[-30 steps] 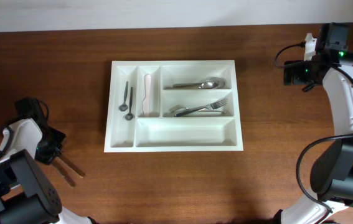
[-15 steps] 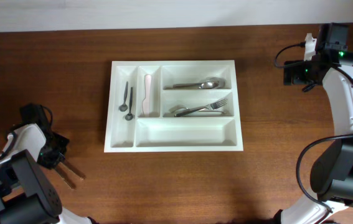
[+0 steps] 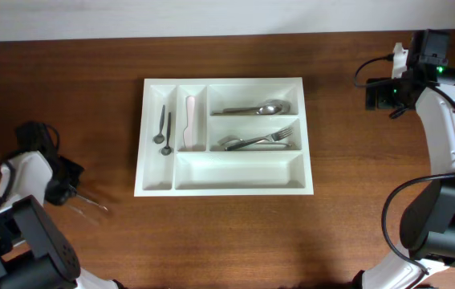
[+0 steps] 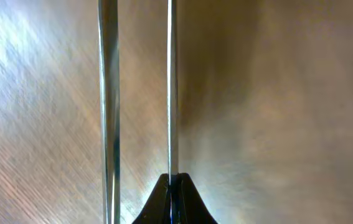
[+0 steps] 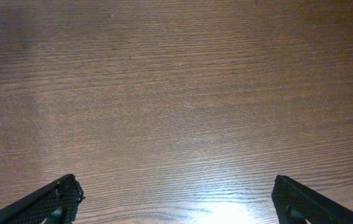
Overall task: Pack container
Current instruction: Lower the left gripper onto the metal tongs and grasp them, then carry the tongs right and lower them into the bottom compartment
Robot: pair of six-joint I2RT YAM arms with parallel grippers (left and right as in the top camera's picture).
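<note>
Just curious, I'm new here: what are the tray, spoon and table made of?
Tray: probably white plastic, smooth, moulded rounded dividers. Spoon: seemingly metal, silvery with bright glints. Table: wood or wood-look laminate, brown grain, slight sheen.

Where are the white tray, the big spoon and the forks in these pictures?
container [image 3: 239, 171]: overhead view, bare floor of its bottom long compartment.
spoon [image 3: 255, 108]: overhead view, middle of its handle.
forks [image 3: 257, 143]: overhead view, on their handles.
</note>
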